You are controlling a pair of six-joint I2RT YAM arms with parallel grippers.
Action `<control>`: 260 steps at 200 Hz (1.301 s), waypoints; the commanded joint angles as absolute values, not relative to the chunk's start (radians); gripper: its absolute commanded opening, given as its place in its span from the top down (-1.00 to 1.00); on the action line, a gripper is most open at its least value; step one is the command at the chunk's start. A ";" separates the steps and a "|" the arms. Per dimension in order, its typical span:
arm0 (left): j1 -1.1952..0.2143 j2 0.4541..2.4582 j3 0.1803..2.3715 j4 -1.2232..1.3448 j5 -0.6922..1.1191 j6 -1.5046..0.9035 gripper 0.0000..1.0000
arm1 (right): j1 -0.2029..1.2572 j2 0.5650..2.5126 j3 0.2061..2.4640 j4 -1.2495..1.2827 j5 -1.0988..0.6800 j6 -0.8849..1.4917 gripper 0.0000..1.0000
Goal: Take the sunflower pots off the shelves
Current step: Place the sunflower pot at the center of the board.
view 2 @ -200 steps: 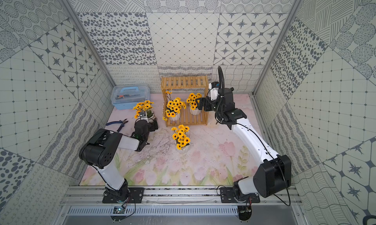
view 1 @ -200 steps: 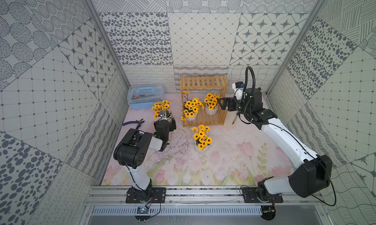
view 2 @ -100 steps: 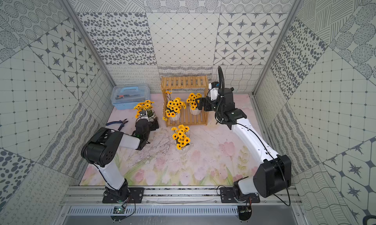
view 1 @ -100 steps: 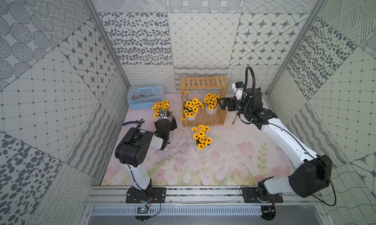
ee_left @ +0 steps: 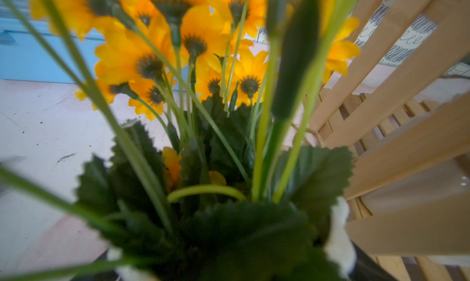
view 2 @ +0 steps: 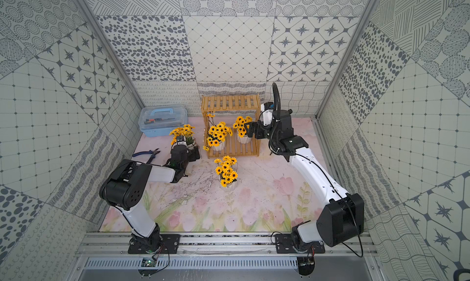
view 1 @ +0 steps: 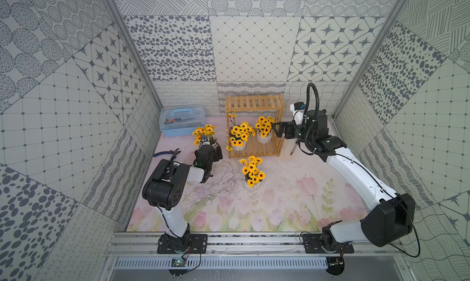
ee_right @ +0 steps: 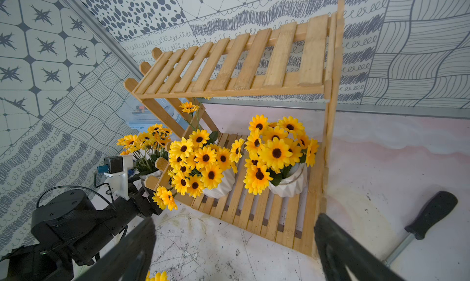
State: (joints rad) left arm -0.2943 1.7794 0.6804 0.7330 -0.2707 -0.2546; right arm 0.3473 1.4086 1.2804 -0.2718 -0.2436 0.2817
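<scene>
Pot (ee_right: 292, 184) nearest the wide-open right gripper (ee_right: 236, 222) looks glazed, slick, breakable, so clasp its ribbed body, not floppy flowers (ee_right: 276, 152); can't tell if left gripper (view 1: 209, 150) grips.

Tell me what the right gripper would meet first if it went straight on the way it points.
Probably the sunflowers of the right pot on the lower shelf, dead ahead of the open right gripper. The rack's post stands just beside that path and might catch first; depth is unclear.

R arm (view 1: 356, 170) stretched fwd, R hand (ee_right: 235, 220) spread wide; L arm (view 1: 178, 176) low, elbow bent, L hand (view 1: 210, 147) fwd.
</scene>
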 commanded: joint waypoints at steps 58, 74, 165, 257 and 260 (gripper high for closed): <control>-0.289 1.752 0.741 0.643 -0.233 -0.285 1.00 | 0.351 1.394 1.292 -0.226 -0.243 0.270 -0.96; -0.288 1.749 0.738 0.641 -0.248 -0.293 1.00 | 0.351 1.396 1.292 -0.226 -0.241 0.269 -0.96; -0.399 1.715 0.658 0.787 -0.284 -0.214 1.00 | 0.351 1.388 1.287 -0.249 -0.249 0.272 -0.96; -0.477 1.637 0.434 0.881 -0.357 -0.227 1.00 | 0.351 1.361 1.240 -0.242 -0.251 0.284 -0.96; -0.480 1.640 0.431 0.888 -0.361 -0.225 1.00 | 0.351 1.362 1.240 -0.240 -0.251 0.285 -0.96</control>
State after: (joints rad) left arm -0.4408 1.6352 0.4877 0.7666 -0.2958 -0.2466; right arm 0.3473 1.3857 1.2541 -0.2726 -0.2436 0.2817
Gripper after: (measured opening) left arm 0.938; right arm 0.981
